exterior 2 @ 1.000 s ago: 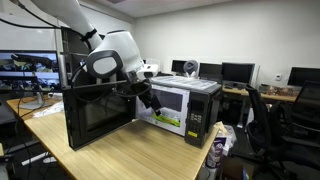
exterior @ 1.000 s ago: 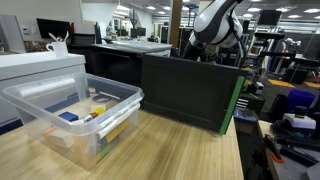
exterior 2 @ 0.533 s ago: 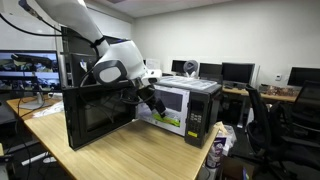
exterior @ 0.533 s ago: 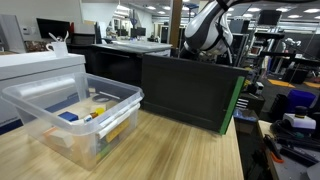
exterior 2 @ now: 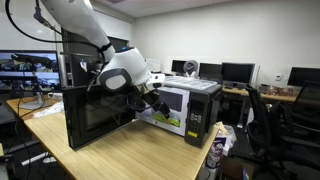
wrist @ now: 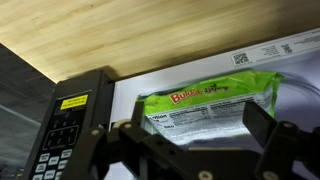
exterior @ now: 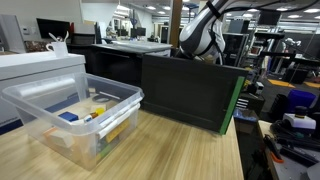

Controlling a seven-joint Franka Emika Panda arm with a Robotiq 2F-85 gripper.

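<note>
Since a second ago the arm (exterior 2: 75, 25) has swung toward the microwave (exterior 2: 195, 98), carrying the gripper (exterior 2: 154, 103) from in front of the black panel (exterior 2: 95, 120) closer to the microwave's front; in an exterior view its wrist (exterior: 203, 38) now sits further over behind that panel. Nothing else on the table (exterior 2: 140, 152) has shifted.

This looks like the approach step, with the grasp not yet begun. Closing in calls for a short, straight advance with the jaws centred on the packet and kept off the keypad (wrist: 62, 140).

A green packet (wrist: 212, 108) lies inside the open microwave, on its white interior, just beside the keypad. It is a glossy plastic pouch with a printed white label. In the wrist view the gripper (wrist: 195, 138) is spread wide, its fingers (wrist: 262, 125) flanking the packet without touching it and holding nothing.
</note>
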